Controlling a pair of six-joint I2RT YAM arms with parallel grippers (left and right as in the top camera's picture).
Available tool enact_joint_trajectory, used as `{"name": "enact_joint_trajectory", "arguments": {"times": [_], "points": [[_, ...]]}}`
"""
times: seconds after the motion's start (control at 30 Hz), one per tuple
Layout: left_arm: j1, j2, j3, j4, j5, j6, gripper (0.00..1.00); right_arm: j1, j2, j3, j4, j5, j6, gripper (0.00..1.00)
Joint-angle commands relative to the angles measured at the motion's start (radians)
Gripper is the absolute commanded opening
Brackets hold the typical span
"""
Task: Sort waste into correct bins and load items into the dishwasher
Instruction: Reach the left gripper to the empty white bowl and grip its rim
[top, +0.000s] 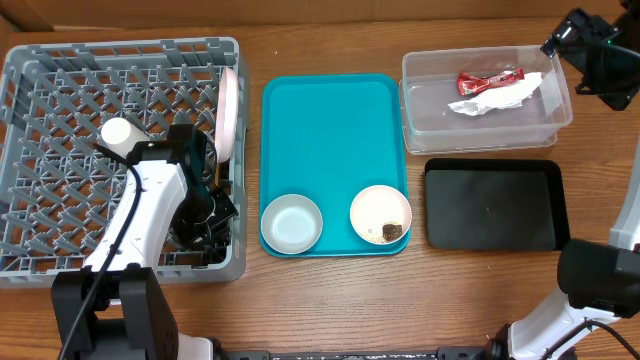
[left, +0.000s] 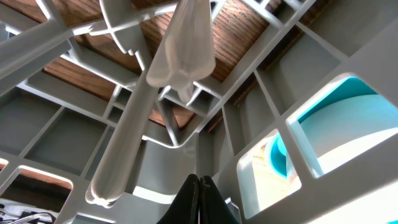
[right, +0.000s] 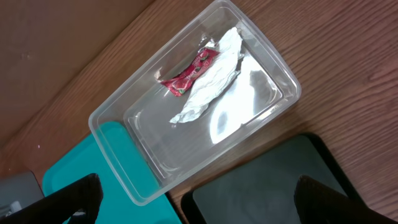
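Note:
The grey dishwasher rack (top: 60, 90) stands at the left, with a white plate (top: 228, 105) on edge by its right wall and a white cup (top: 118, 133) inside. My left gripper (top: 222, 208) is down in the rack's near right corner, shut with nothing between the fingers (left: 199, 190). On the teal tray (top: 335, 110) sit an empty white bowl (top: 291, 222) and a white bowl (top: 381, 214) holding a brown food chunk (top: 392, 231). The clear bin (top: 487, 125) holds the red wrapper (right: 189, 73) and the napkin (right: 211, 87). My right gripper (right: 199, 202) hangs open above the clear bin.
In the left wrist view the rack's lattice wall (left: 261, 124) and pale tines (left: 155, 93) stand close around the fingers, with the teal tray (left: 348, 118) showing through the openings. Bare wooden table (top: 350, 300) lies in front of the trays.

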Motion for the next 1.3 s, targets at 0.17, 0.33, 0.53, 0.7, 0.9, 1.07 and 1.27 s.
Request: {"name": "enact_joint_trajectory", "arguments": {"times": [0.17,0.33,0.53,0.7,0.9,1.07,1.27], "points": [[-0.002,-0.006,0.190,-0.159,-0.055,0.077,0.17,-0.002,-0.005,0.015,0.005,0.002,0.005,1.00],[-0.002,-0.006,0.488,-0.324,-0.118,0.088,0.38,-0.002,-0.005,0.015,0.005,0.002,0.005,1.00],[-0.017,-0.018,0.800,-0.428,0.010,0.183,1.00,-0.002,-0.005,0.015,0.005,0.002,0.005,1.00],[-0.267,-0.038,0.789,-0.367,0.239,0.303,0.83,-0.002,-0.005,0.015,0.005,0.002,0.005,1.00],[-0.576,-0.029,0.460,-0.128,0.032,0.040,0.70,-0.002,-0.005,0.015,0.005,0.002,0.005,1.00],[-0.598,0.023,0.247,0.064,-0.016,-0.036,0.62,-0.002,-0.005,0.015,0.005,0.002,0.005,1.00],[-0.638,0.111,0.109,0.227,-0.025,-0.036,0.59,-0.002,-0.005,0.015,0.005,0.002,0.005,1.00]]}}
